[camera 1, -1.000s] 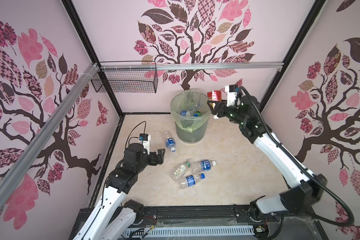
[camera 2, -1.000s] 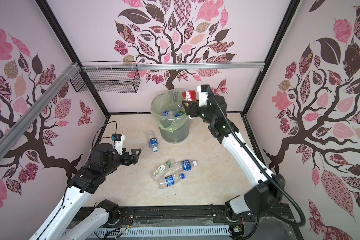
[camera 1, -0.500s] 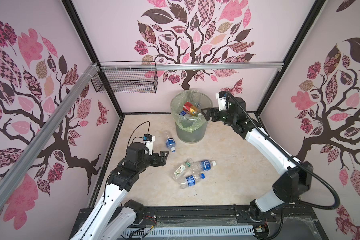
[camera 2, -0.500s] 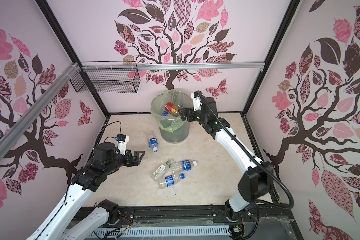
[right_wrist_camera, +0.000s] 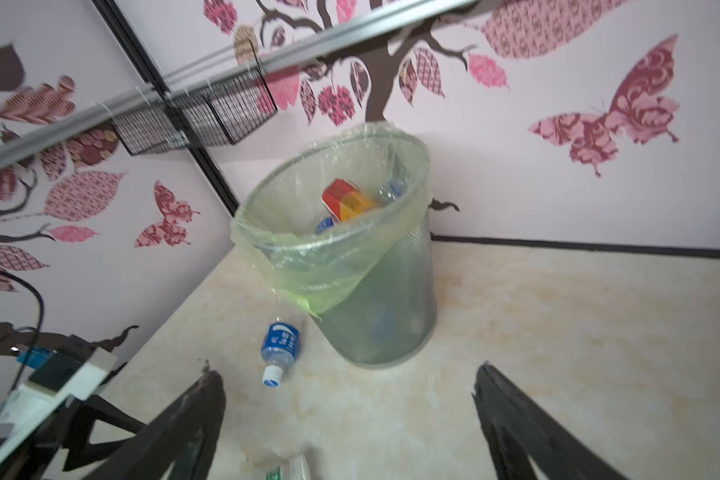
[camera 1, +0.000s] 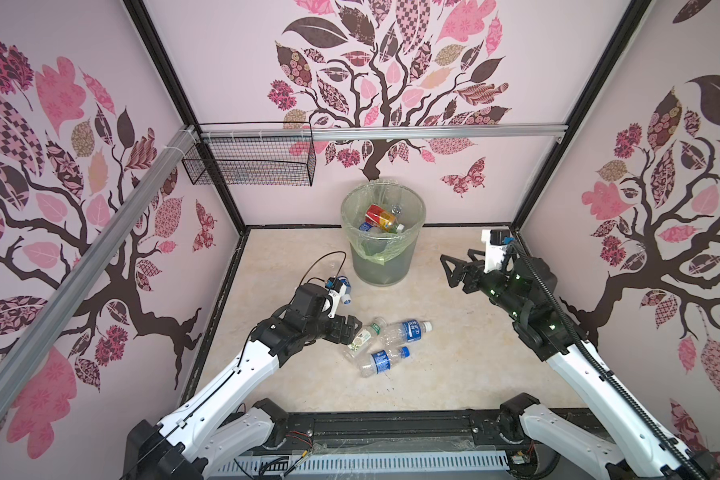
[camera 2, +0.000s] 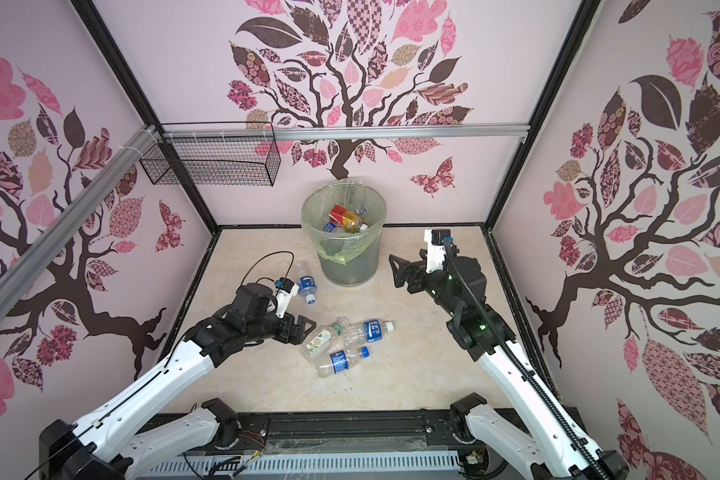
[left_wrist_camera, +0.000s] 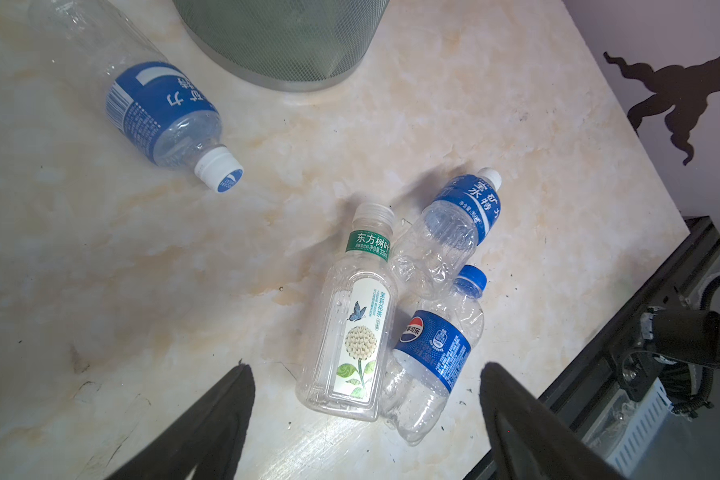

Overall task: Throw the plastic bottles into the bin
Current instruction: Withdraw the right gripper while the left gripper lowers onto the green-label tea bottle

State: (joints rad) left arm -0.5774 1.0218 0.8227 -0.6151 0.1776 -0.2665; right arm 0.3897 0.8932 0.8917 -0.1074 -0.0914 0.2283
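The grey mesh bin (camera 1: 391, 266) (camera 2: 350, 270) (right_wrist_camera: 395, 316) stands at the back, lined with a pale green bag. It holds several plastic bottles, a red-yellow one (camera 1: 379, 218) (right_wrist_camera: 346, 201) on top. Three bottles lie clustered mid-floor: a tea bottle (camera 1: 362, 338) (left_wrist_camera: 352, 332), a blue-labelled one (camera 1: 406, 330) (left_wrist_camera: 454, 232) and a blue-capped one (camera 1: 381, 360) (left_wrist_camera: 433, 353). A fourth bottle (camera 2: 307, 284) (left_wrist_camera: 154, 108) (right_wrist_camera: 279, 347) lies beside the bin. My left gripper (camera 1: 348, 330) (left_wrist_camera: 364, 368) is open, hovering over the cluster's bases. Right of the bin, my right gripper (camera 1: 447, 272) (right_wrist_camera: 347, 371) is open and empty.
A black wire basket (camera 1: 248, 164) hangs on the back-left wall under an aluminium rail (camera 1: 433, 133). Walls close in the floor on three sides. A black frame rail (camera 1: 371, 419) runs along the front edge.
The red-yellow bottle left my right gripper and now lies in the bin; that arm pulled back and down to the bin's right. My left gripper moved right to the three-bottle cluster.
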